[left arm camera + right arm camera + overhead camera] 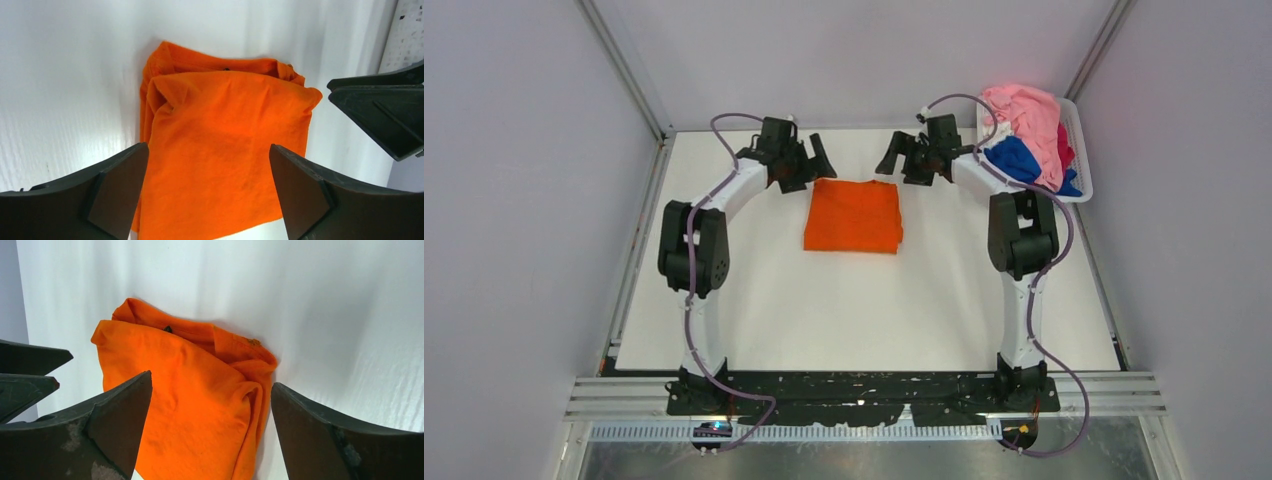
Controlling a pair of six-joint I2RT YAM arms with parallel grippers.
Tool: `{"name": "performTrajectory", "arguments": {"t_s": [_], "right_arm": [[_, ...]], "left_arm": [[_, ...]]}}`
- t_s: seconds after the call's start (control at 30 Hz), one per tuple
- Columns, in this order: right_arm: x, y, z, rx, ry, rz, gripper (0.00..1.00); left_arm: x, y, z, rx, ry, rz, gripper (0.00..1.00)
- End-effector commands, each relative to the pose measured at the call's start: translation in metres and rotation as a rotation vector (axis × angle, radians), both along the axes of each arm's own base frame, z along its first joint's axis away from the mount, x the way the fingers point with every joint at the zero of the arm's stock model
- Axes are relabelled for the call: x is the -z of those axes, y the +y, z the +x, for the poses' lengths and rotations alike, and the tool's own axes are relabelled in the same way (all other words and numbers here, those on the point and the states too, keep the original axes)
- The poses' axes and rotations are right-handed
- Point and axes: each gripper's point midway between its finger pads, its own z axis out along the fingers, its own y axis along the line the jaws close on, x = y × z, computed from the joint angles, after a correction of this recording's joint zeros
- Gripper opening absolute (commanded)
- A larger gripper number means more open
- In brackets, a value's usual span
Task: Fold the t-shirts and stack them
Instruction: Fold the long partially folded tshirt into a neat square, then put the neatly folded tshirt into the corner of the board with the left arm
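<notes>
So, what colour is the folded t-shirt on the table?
The folded t-shirt is plain bright orange, with no pattern. The left wrist view shows it best.

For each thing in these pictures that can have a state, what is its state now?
orange t-shirt: folded, lying flat on the table, not gripped.
left gripper: open, empty, above the shirt.
right gripper: open, empty, above the shirt.
other t-shirts: unfolded, heaped in the basket.
basket: upright, full.

Count: one orange t-shirt (854, 215), one basket (1081, 150) holding heaped t-shirts (1024, 122) (number not resolvable), and two pincers: left pincer (816, 160), right pincer (892, 158).
</notes>
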Motion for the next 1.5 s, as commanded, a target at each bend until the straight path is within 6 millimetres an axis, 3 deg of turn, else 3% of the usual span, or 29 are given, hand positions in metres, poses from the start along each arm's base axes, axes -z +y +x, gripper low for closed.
{"name": "performTrajectory", "arguments": {"t_s": [0.0,0.1,0.13,0.17,0.2,0.23,0.27,0.3,0.33,0.37,0.4,0.43,0.47,0.6,0.73,0.83,1.07,1.2,1.33,1.47], "right_arm": [[-0.064,-0.003,0.011,-0.014,-0.171,-0.007,0.95],[-0.079,-0.012,-0.009,-0.003,-0.211,-0.020,0.95],[-0.080,-0.016,-0.025,-0.005,-0.206,-0.022,0.95],[-0.095,-0.017,-0.033,-0.006,-0.238,-0.011,0.95],[-0.080,-0.020,-0.047,-0.009,-0.204,-0.017,0.95],[-0.094,-0.022,-0.055,-0.011,-0.235,-0.006,0.95],[-0.079,-0.025,-0.068,-0.012,-0.200,-0.012,0.95],[-0.091,-0.026,-0.075,-0.013,-0.228,-0.004,0.95],[-0.079,-0.028,-0.086,-0.015,-0.202,-0.009,0.95],[-0.090,-0.030,-0.093,-0.016,-0.228,-0.002,0.95],[-0.083,-0.032,-0.101,-0.017,-0.212,-0.007,0.95],[-0.093,-0.033,-0.106,-0.017,-0.233,-0.003,0.95],[-0.089,-0.035,-0.111,-0.017,-0.225,-0.004,0.95],[-0.116,-0.036,-0.126,-0.027,-0.289,0.018,0.95],[-0.128,-0.038,-0.133,-0.031,-0.326,0.025,0.95],[-0.131,-0.039,-0.138,-0.035,-0.336,0.023,0.95],[-0.132,-0.056,-0.145,-0.002,-0.388,-0.063,0.95],[-0.126,-0.072,-0.145,0.065,-0.407,-0.124,0.95],[-0.116,-0.092,-0.146,0.162,-0.411,-0.181,0.95],[-0.111,-0.106,-0.147,0.209,-0.425,-0.235,0.95]], "left_arm": [[-0.029,0.006,-0.007,0.036,-0.027,-0.005,0.99],[-0.016,0.011,-0.026,0.042,-0.012,0.005,1.00],[-0.009,0.015,-0.032,0.036,0.004,0.018,1.00],[-0.003,0.017,-0.037,0.037,0.017,0.028,0.98],[0.005,0.017,-0.042,0.044,0.035,0.032,0.95],[0.011,0.017,-0.045,0.056,0.049,0.030,0.93],[0.016,0.015,-0.046,0.066,0.062,0.025,0.90],[0.021,0.013,-0.047,0.077,0.073,0.021,0.88],[0.027,0.012,-0.046,0.086,0.083,0.021,0.87],[0.031,0.010,-0.046,0.095,0.093,0.018,0.86],[0.037,0.010,-0.044,0.101,0.106,0.026,0.82],[0.042,0.011,-0.042,0.098,0.118,0.035,0.79],[0.048,0.011,-0.041,0.091,0.139,0.044,0.75],[0.073,0.013,-0.041,0.066,0.212,0.083,0.56],[0.079,0.011,-0.042,0.068,0.240,0.144,0.36],[0.078,0.013,-0.040,0.063,0.256,0.193,0.00],[0.055,0.069,-0.023,-0.032,0.216,0.507,0.00],[0.039,0.120,-0.010,-0.121,0.198,0.662,0.00],[0.026,0.176,0.009,-0.248,0.196,0.690,0.00],[0.006,0.211,0.035,-0.328,0.167,0.568,0.00]]}}
